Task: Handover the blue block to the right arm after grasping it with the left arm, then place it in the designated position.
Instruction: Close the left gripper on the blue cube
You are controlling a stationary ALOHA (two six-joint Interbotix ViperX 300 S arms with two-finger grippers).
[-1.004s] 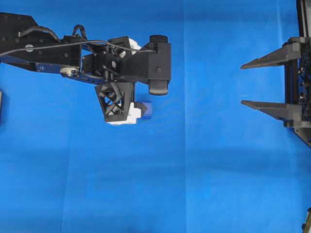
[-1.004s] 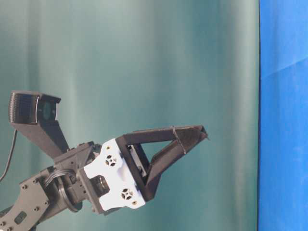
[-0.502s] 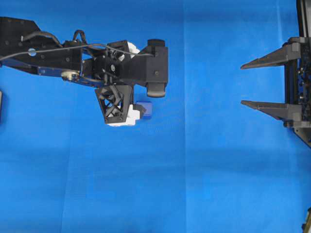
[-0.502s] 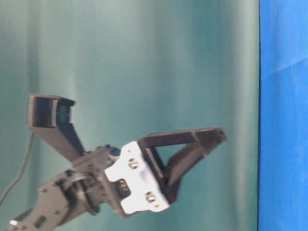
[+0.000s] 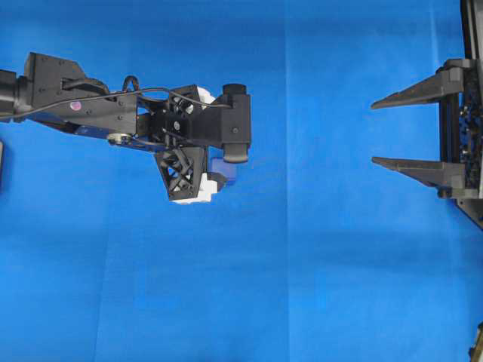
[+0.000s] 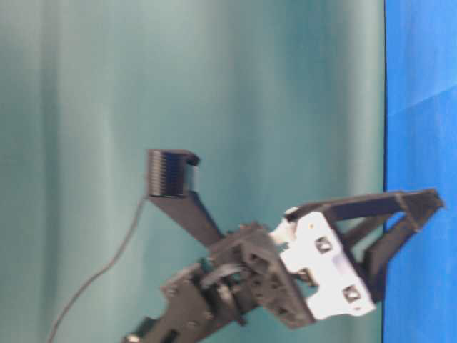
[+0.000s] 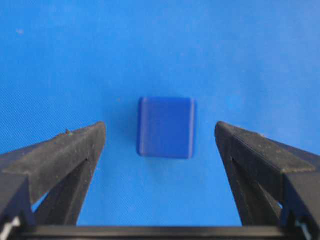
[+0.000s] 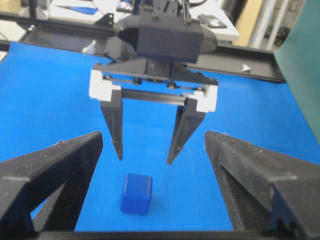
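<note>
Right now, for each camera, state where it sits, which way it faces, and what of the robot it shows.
Overhead: above, facing down; left gripper over the blue block, right gripper at the right edge.
Table-level: low side view; left gripper at the blue cloth.
Left wrist: facing down between its open fingers at the block.
Right wrist: looks across the cloth.
Both wrist views share the block.

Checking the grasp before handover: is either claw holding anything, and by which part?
Nothing held. The blue block lies free between the left claw's open fingers; the right claw is open.
</note>
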